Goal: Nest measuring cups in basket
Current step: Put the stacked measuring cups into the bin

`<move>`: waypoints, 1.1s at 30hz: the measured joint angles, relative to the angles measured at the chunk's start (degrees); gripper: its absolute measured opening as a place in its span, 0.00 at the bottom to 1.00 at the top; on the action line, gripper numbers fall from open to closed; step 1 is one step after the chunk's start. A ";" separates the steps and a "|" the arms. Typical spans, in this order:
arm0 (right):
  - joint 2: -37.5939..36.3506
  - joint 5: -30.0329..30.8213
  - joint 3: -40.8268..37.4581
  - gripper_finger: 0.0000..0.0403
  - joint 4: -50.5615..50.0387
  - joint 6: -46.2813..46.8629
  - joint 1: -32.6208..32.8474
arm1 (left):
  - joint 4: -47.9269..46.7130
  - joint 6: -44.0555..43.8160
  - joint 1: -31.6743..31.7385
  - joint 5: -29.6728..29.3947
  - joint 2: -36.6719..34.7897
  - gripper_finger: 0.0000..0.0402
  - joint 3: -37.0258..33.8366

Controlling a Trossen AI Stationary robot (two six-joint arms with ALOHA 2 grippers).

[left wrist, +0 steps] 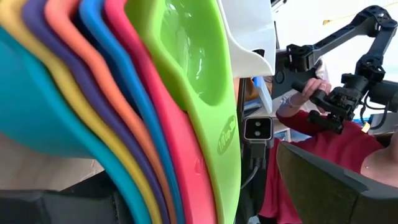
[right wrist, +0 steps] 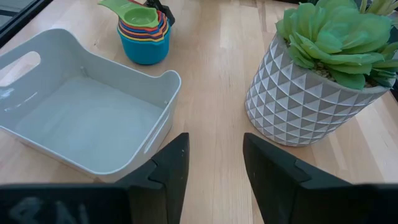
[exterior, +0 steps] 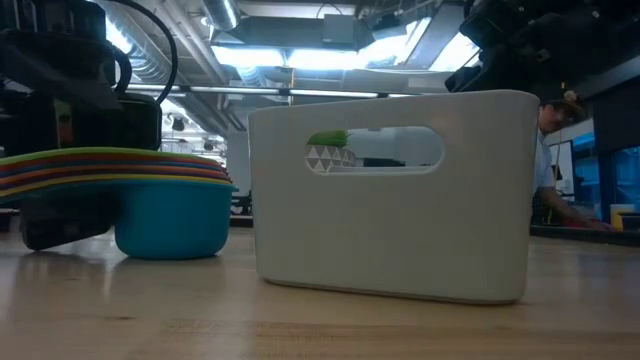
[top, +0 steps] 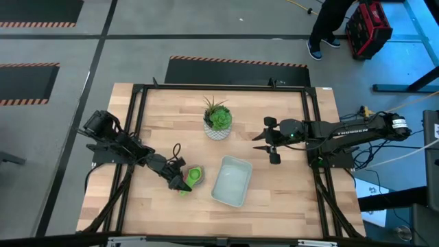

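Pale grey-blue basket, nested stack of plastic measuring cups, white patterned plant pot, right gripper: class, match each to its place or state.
1. pale grey-blue basket
2. nested stack of plastic measuring cups
3. white patterned plant pot
4. right gripper

a. open, holding nothing
b. empty inside
c. at the left gripper, on the table beside the basket
d. holds a green succulent

Pairs: 1-b, 2-c, 3-d, 4-a

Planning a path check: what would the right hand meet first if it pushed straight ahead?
Probably nothing: the right hand points down a bare strip between the basket and plant pot.
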 joint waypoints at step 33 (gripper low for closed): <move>0.00 0.00 0.00 0.39 0.00 0.08 -0.01 | 0.17 0.06 0.04 -1.52 0.00 0.75 0.00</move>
